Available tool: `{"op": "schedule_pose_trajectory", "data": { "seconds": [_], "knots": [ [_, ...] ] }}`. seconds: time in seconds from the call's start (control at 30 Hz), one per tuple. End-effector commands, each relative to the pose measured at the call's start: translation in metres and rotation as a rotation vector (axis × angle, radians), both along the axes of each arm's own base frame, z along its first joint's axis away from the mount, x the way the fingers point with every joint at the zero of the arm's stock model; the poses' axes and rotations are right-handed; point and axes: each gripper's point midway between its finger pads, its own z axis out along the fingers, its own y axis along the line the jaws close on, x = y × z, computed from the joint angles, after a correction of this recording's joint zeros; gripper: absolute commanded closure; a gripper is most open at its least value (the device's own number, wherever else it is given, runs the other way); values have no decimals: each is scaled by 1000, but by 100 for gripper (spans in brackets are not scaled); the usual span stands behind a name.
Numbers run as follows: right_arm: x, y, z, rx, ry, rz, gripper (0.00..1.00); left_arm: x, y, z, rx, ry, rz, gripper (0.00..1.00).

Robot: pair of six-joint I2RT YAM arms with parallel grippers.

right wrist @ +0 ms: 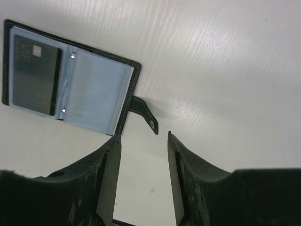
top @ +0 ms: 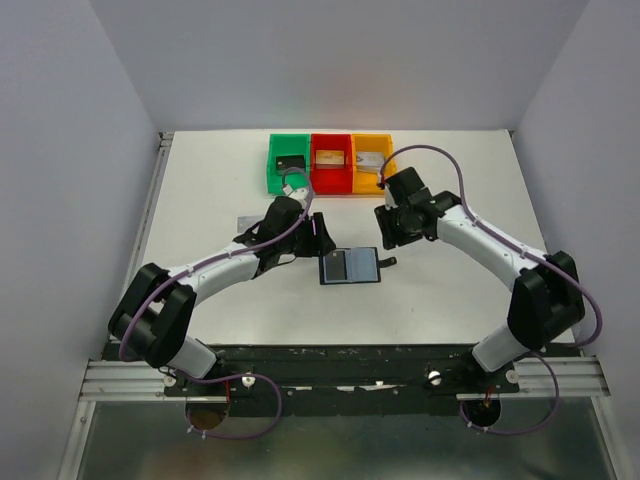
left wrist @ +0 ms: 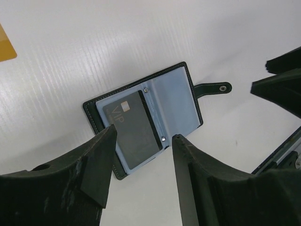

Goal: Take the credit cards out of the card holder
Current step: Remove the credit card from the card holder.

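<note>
Beyond the wallet (top: 349, 267), three bins (top: 331, 184) are ranged, well apart from it. The wallet is laid open, a black card (left wrist: 134, 129) shown inside. The left gripper (left wrist: 143, 136) and right gripper (right wrist: 142, 139) are held apart, empty.

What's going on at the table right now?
The card holder lies open on the table, a black card tucked in one sleeve; the other sleeve looks empty. The left gripper hangs just above that card, jaws open. The right gripper hovers near the strap, jaws open too. Neither holds anything.
</note>
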Motion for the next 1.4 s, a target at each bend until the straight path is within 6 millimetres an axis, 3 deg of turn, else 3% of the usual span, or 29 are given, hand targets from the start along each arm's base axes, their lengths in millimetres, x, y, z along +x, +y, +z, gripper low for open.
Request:
{"op": "schedule_pose_trajectory", "data": {
  "seconds": [0.0, 0.17, 0.23, 0.3, 0.37, 0.43, 0.53, 0.63, 0.87, 1.37],
  "knots": [
    [5, 10, 57, 147, -143, -24, 49, 2, -2, 10, -48, -21, 10, 38],
    [-14, 81, 86, 634, -226, 153, 49, 1, -9, 18, -149, -113, 1, 37],
    [-18, 96, 78, 716, -136, 137, 53, -1, -10, 20, -160, -181, -4, 40],
    [-25, 107, 56, 733, 1, 141, 62, -6, -11, 16, -168, -187, -12, 46],
    [-30, 117, 37, 784, 81, 140, 70, -10, -13, 10, -189, -155, -11, 64],
    [-28, 121, 22, 814, 88, 118, 72, -11, -13, 2, -185, -128, -7, 77],
    [-29, 120, 0, 802, 126, 82, 73, -9, -9, -9, -144, -99, 20, 86],
    [-29, 117, -15, 784, 144, 51, 73, -4, -6, -14, -121, -90, 41, 89],
    [-29, 115, -38, 762, 183, 1, 61, -3, -3, -32, -92, -37, 75, 94],
    [-23, 116, -65, 735, 231, -73, 60, -7, -3, -54, -56, 28, 79, 100]
  ]
}}
